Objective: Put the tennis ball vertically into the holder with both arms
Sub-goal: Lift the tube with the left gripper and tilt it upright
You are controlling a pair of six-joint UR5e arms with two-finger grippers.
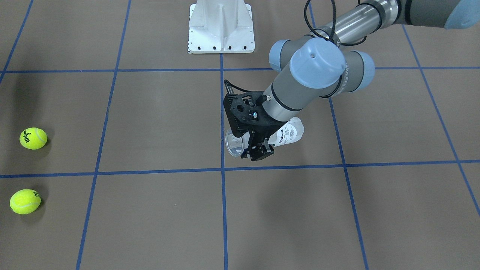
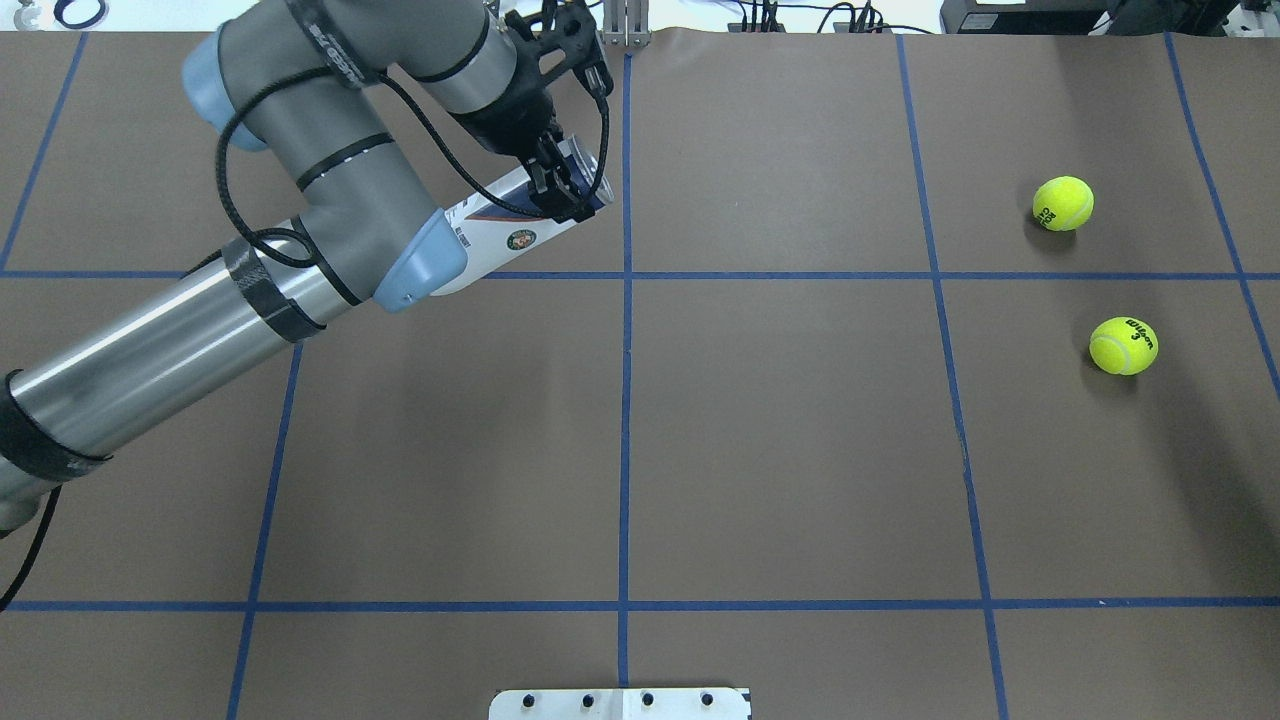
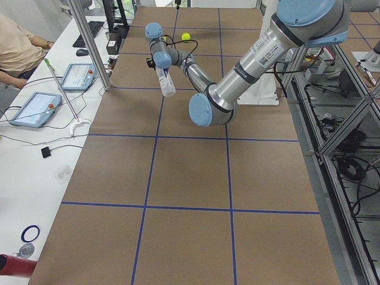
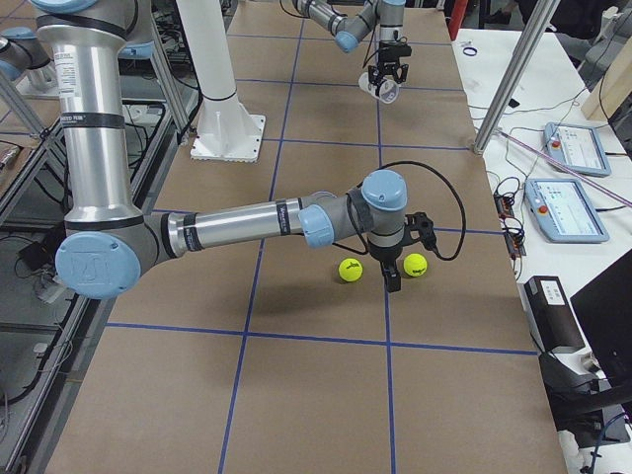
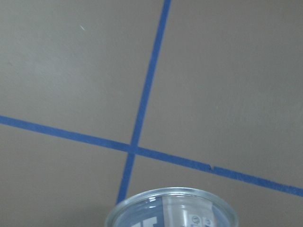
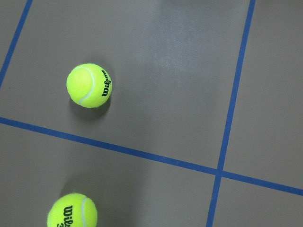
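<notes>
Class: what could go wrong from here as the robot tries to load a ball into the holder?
1. The left hand grips the holder near its open rim, tilted, not upright; it may pivot or slip.
2. The right hand hangs well above two tennis balls; it may knock one rolling away.

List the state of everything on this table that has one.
holder: uncapped, no ball visible inside, gripped near its open end, not upright.
left hand: shut on holder.
right hand: well above the balls; open.
nearer tennis ball: loose on table.
farther tennis ball: loose on table.
</notes>
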